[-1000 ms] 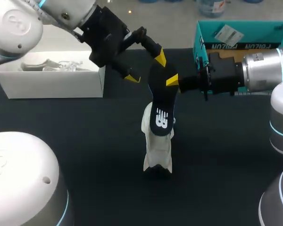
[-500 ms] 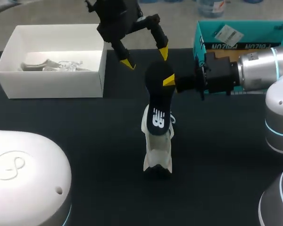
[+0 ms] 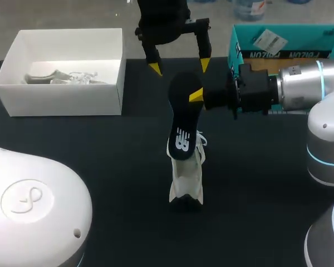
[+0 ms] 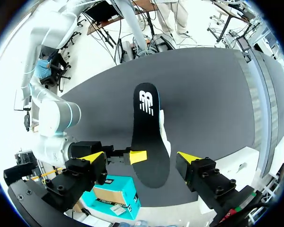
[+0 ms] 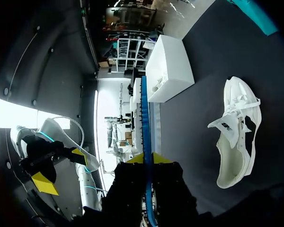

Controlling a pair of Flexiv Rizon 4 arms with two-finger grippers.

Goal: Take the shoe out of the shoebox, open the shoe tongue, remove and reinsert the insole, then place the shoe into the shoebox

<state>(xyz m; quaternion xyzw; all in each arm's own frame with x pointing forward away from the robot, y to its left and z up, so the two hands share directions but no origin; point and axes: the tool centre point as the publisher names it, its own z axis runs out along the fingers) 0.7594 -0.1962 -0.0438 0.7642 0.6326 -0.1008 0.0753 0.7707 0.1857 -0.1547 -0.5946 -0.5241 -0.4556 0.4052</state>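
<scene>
Shoebox (image 3: 61, 72), white and without lid, stands at the far left of the dark table (image 3: 100, 167). Inside it lies something pale near its front wall; I cannot tell what it is.

To the right of the shoebox, near the far edge of the table, the left gripper (image 3: 178, 62) hangs with its fingers pointing down. Its two yellow tips are spread wide and they hold nothing. In the left wrist view the insole passes between these spread fingers without touching either of them.

Just under the left gripper is the insole (image 3: 183, 119), dark with a white logo, held up in the air and tilted. Its upper end is near the left gripper's tips and its lower end comes down over the shoe. Whether the lower end touches the shoe, I cannot tell.

Under the insole, the white shoe (image 3: 186, 175) lies on the table near the middle, well apart from the shoebox. In the right wrist view its tongue is turned open and the inside shows.

From the right side the right gripper (image 3: 196, 95) reaches in level over the table. It pinches the upper part of the insole, one yellow tip on each face.

Behind the right arm, at the far right, stands a teal box (image 3: 284, 41).
</scene>
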